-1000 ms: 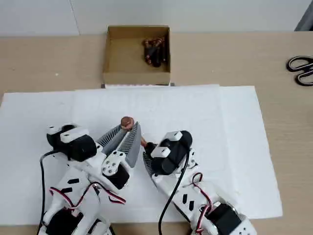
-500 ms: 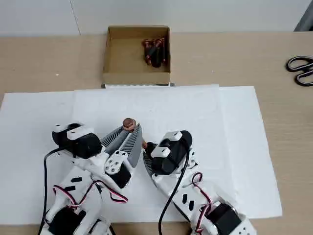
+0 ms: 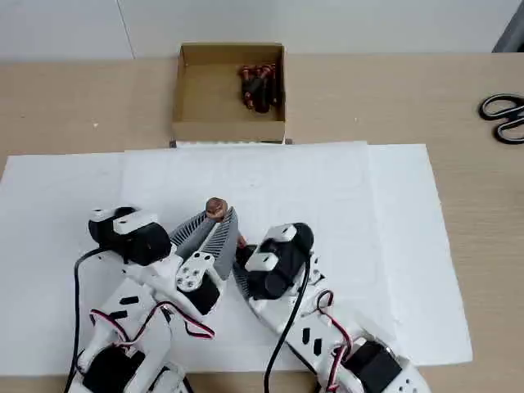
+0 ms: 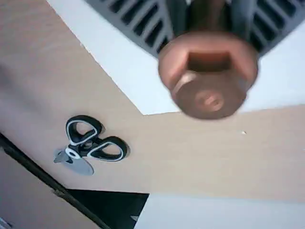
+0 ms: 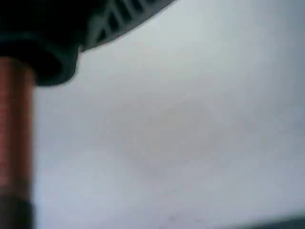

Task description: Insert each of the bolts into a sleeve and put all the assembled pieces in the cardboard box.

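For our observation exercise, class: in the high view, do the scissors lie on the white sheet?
No, the scissors lie on the bare wooden table, apart from the white sheet.

Three cameras: one overhead, two on the wrists.
The high one looks down the table (image 3: 82,98). The left wrist faces the same scissors (image 4: 90,147). The right wrist sits close over the white sheet (image 5: 190,119).

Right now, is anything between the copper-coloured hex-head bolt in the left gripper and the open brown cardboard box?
Nothing visible. The left gripper holds the copper-coloured hex-head bolt over the white sheet, and only bare sheet lies between it and the brown cardboard box. Copper pieces lie inside it, at one side.
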